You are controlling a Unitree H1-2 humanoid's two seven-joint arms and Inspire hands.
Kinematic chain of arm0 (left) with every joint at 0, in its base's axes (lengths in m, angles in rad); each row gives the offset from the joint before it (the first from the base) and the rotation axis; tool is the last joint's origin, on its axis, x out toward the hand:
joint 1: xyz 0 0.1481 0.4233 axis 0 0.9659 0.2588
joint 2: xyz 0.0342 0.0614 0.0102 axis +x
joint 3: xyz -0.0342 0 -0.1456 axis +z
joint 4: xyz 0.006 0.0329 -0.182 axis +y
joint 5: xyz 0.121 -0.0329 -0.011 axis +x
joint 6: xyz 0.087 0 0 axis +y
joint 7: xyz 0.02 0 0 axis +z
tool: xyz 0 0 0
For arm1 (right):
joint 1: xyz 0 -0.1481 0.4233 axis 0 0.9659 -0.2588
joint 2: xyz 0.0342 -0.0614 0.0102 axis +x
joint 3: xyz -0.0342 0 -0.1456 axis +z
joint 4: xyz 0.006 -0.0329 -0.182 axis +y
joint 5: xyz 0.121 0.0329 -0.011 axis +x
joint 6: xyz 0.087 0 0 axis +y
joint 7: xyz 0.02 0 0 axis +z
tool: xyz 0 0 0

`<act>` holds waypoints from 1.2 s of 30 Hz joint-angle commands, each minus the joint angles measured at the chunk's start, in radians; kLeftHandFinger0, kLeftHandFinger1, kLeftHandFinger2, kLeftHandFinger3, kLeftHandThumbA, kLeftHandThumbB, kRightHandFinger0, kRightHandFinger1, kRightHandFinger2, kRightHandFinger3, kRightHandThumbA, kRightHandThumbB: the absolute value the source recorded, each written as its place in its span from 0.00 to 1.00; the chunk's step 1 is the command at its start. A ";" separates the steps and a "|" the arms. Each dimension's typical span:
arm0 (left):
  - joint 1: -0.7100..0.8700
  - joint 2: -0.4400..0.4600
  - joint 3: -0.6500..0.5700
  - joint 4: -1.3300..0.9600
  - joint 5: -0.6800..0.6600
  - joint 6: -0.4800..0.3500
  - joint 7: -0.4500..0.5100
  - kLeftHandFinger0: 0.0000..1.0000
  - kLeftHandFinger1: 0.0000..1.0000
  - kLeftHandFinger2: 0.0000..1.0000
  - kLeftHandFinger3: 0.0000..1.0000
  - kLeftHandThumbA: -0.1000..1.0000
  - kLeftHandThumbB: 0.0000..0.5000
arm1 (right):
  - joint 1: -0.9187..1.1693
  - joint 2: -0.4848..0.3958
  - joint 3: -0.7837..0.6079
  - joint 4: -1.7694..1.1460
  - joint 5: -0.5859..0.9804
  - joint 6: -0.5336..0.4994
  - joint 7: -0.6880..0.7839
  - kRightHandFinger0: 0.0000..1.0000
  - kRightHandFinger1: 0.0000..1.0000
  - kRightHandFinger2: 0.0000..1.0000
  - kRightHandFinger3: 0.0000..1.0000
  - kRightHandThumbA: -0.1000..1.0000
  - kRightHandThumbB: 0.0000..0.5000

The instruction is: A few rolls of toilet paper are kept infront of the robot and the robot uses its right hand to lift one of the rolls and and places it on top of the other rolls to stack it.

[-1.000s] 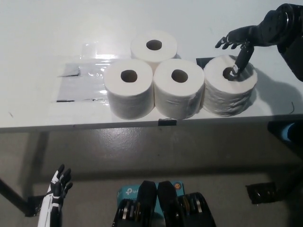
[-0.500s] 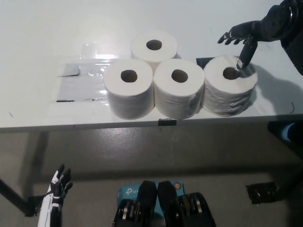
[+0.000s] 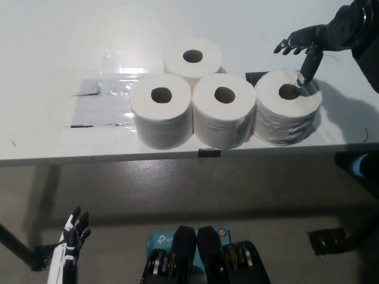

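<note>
Four toilet paper rolls stand upright on the white bench (image 3: 53, 35). The black right hand (image 3: 308, 44) hangs over the rightmost roll (image 3: 287, 115), its fingers spread apart and clamped on nothing; one finger points down to the rim of that roll's core hole. Left of the hand, the middle roll (image 3: 224, 118) touches the rightmost roll, then the left roll (image 3: 161, 118), with the back roll (image 3: 192, 59) behind them. A clear plastic sheet (image 3: 98, 103) lies farther left. The white left hand (image 3: 68, 245) rests low below the bench edge, fingers apart.

Head camera, steeply down over table (image 3: 59, 35)
</note>
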 commanded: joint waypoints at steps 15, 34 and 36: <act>0.010 0.004 -0.001 -0.029 -0.003 -0.041 0.015 1.00 1.00 1.00 1.00 1.00 0.00 | -0.043 0.018 -0.027 0.052 -0.018 -0.053 -0.059 1.00 1.00 1.00 1.00 0.90 0.61; 0.016 0.003 -0.006 -0.051 -0.004 -0.026 0.012 1.00 1.00 1.00 1.00 1.00 0.04 | 0.008 0.077 -0.016 0.210 -0.046 -0.104 -0.190 1.00 1.00 1.00 1.00 0.85 0.55; 0.015 0.001 -0.004 -0.051 -0.009 -0.030 0.014 1.00 1.00 1.00 1.00 1.00 0.03 | 0.009 0.085 -0.005 0.227 -0.057 -0.115 -0.217 1.00 1.00 1.00 1.00 0.77 0.56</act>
